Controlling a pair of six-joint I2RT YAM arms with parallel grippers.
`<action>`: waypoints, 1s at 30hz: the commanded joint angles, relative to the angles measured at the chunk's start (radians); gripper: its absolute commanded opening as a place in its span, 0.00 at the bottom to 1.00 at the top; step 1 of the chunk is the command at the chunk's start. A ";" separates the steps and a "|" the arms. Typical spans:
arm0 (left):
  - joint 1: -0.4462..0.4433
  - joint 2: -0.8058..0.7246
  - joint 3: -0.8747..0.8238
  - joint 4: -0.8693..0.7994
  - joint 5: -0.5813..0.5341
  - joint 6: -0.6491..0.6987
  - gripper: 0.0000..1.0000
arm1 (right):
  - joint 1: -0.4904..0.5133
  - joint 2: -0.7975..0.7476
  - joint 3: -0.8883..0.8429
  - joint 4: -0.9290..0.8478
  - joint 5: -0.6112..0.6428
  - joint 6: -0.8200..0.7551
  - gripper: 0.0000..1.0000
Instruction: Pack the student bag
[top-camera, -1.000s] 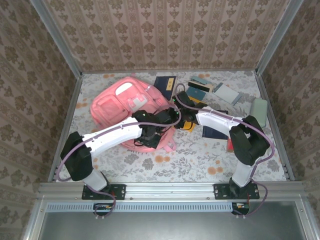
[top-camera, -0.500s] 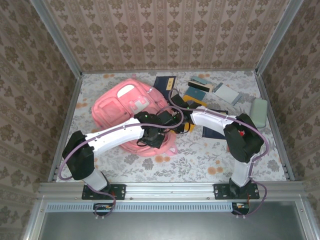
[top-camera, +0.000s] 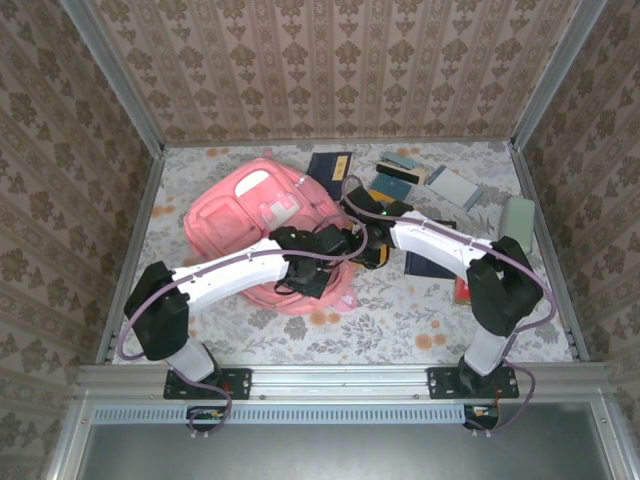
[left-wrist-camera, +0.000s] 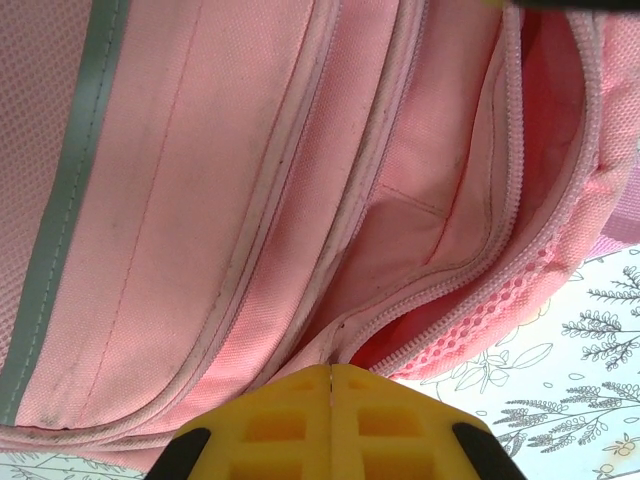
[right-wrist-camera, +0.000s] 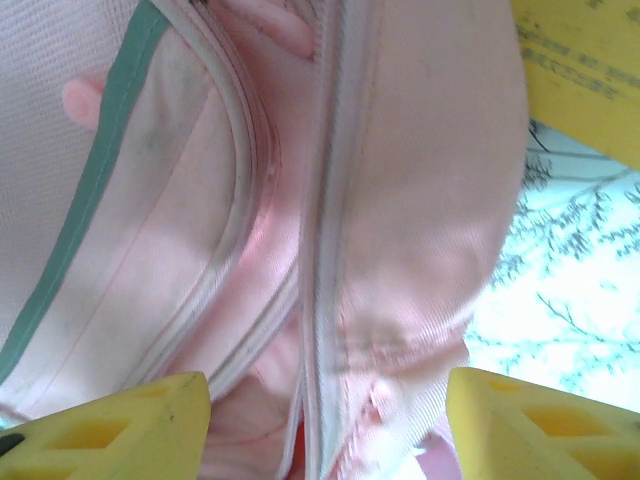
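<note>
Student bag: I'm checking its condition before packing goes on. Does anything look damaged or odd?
No tear shows on the student bag, but grey smudges soil its pink fabric along the piping in both wrist views, and its zip gapes partly open.

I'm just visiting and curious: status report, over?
Left tool shut at zipper edge of student bag. Right tool open, straddling a zipper seam. Yellow book alongside, not blocking.

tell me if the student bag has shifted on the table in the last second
Yes, slightly toward the front, but the student bag keeps its far edge right beside the dark blue book, as before.
</note>
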 joint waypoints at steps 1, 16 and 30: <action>-0.007 -0.031 -0.003 0.046 -0.004 -0.007 0.00 | 0.006 -0.031 -0.081 -0.010 -0.063 0.080 0.64; -0.009 -0.045 -0.003 0.018 0.003 -0.005 0.00 | 0.033 0.066 -0.089 0.222 -0.145 0.193 0.00; -0.051 -0.002 -0.027 -0.248 -0.063 0.068 0.00 | -0.097 0.013 0.029 0.328 -0.097 0.177 0.00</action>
